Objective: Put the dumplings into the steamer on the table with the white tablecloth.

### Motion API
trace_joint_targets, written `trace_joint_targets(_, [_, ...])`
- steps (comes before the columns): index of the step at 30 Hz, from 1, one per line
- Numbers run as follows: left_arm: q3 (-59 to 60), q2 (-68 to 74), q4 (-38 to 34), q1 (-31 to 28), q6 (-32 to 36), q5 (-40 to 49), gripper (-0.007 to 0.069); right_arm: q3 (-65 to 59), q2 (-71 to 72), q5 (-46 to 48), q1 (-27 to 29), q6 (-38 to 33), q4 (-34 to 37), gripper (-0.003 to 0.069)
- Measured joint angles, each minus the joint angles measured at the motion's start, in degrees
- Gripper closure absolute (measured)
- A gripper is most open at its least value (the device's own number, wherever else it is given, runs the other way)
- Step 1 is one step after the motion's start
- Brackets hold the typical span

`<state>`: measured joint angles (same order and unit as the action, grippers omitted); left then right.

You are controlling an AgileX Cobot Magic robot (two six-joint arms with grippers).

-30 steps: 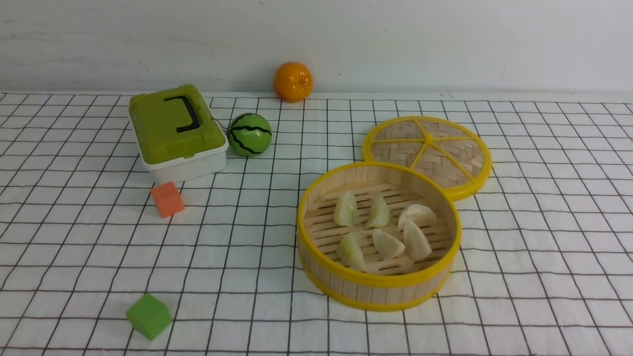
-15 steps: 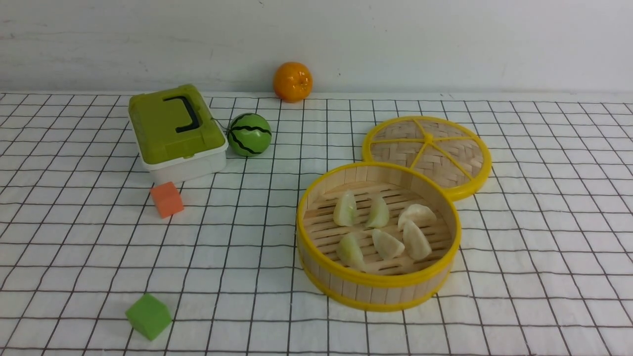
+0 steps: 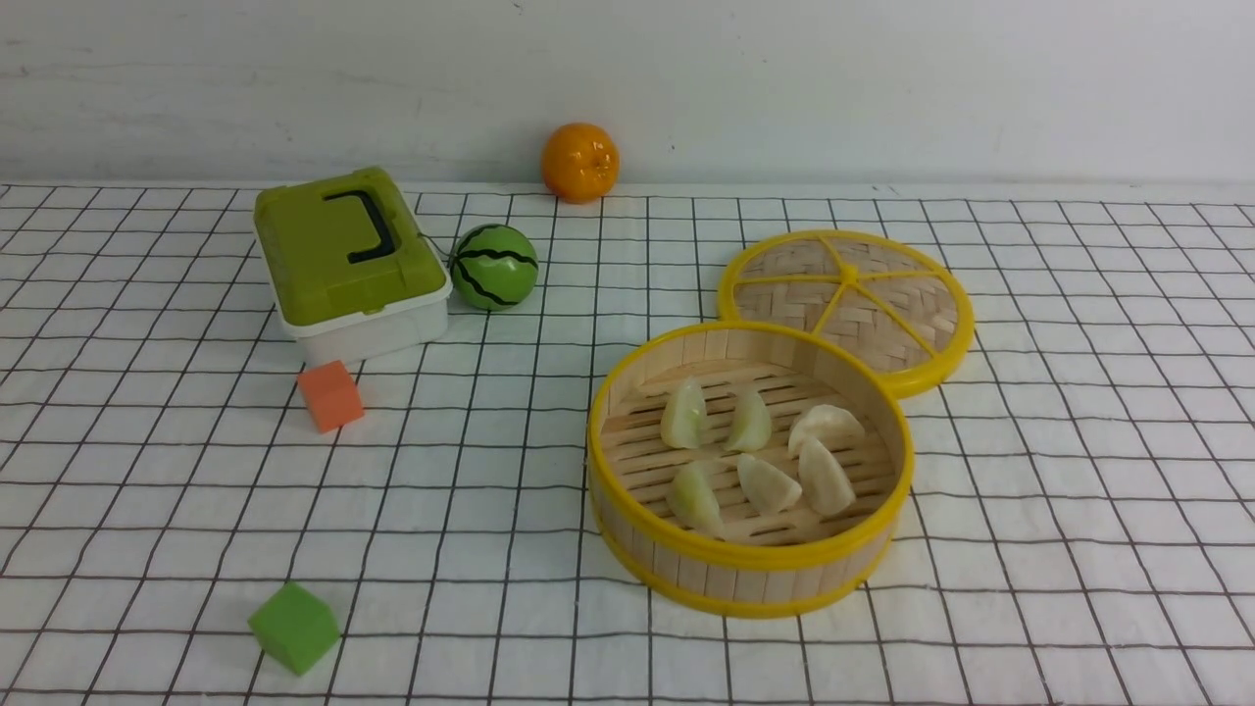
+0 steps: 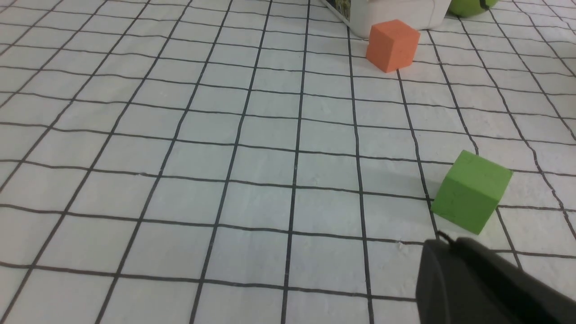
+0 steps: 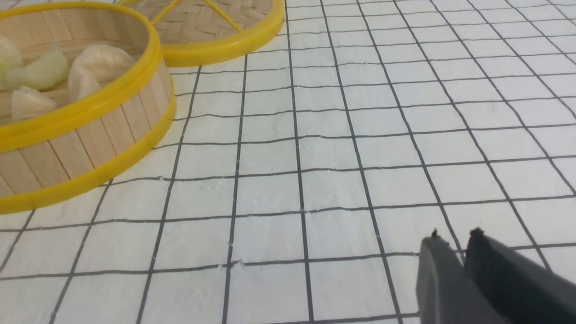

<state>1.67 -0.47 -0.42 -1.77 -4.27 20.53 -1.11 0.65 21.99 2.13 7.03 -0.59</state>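
Bamboo steamer (image 3: 753, 574) on the white tablecloth (image 3: 1079, 490) holds all six dumplings (image 3: 751, 422), and nothing there has shifted over the last second, so I judge the job finished. Their long axes run mostly front-to-back, the front ones slanting. My right gripper (image 5: 454, 235) shows its tips barely apart and empty; my left gripper (image 4: 445, 247) is closed, empty.
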Motion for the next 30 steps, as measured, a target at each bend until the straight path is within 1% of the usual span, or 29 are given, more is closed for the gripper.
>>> trace_joint_targets(22, [0.0, 0.0, 0.0, 0.0, 0.0, 0.0, 0.0637, 0.0, 0.0, 0.0, 0.0, 0.0, 0.0, 0.0536])
trace_joint_targets(30, [0.0, 0.0, 0.0, 0.0, 0.0, 0.0, 0.0636, 0.0, 0.0, 0.0, 0.0, 0.0, 0.0, 0.0534])
